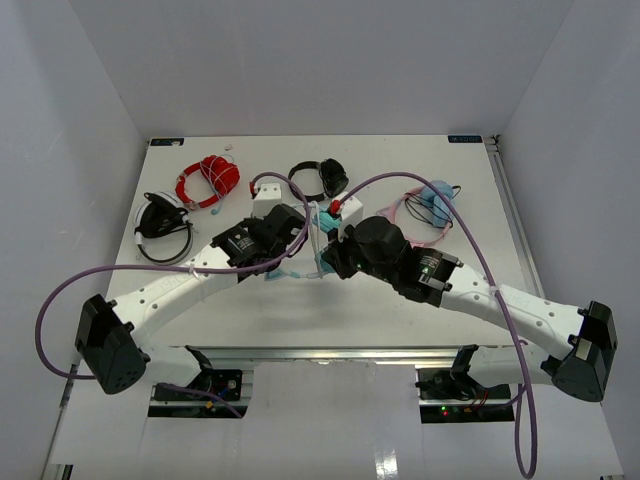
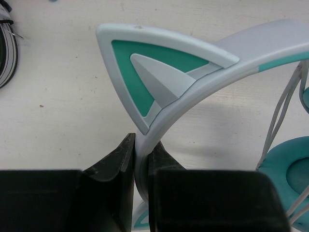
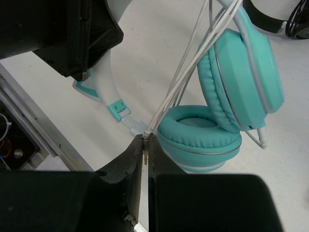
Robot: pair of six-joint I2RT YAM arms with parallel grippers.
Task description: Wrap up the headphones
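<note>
You were in the winding step. Your left pincer [image 2: 142, 146] was clenched on the white-and-teal headband [image 2: 203, 87], just below the cat ear [image 2: 145, 63], and it held the headphones [image 3: 231, 82] near the middle of the counter [image 2: 63, 96], between the two arms. Your right pincer [image 3: 146, 144] was clamped on the thin white cable [image 3: 186, 77] close to its plug end. A bit of metal jack showed between the jaws, just beside the lower ear cup [image 3: 200, 133].

From that pinch several strands of cable rose side by side past the two teal cups, which sat folded against each other. I judged that some turns were already laid and only a short tail was left. I could not tell exactly what the strands went round higher up.

The next move called for carrying that tail round the band or between the cups with steady tension, while your left pincer held the frame firm. With so little cable left, the end probably needed tucking under a strand so that the turns would not spring loose when you released it.
</note>
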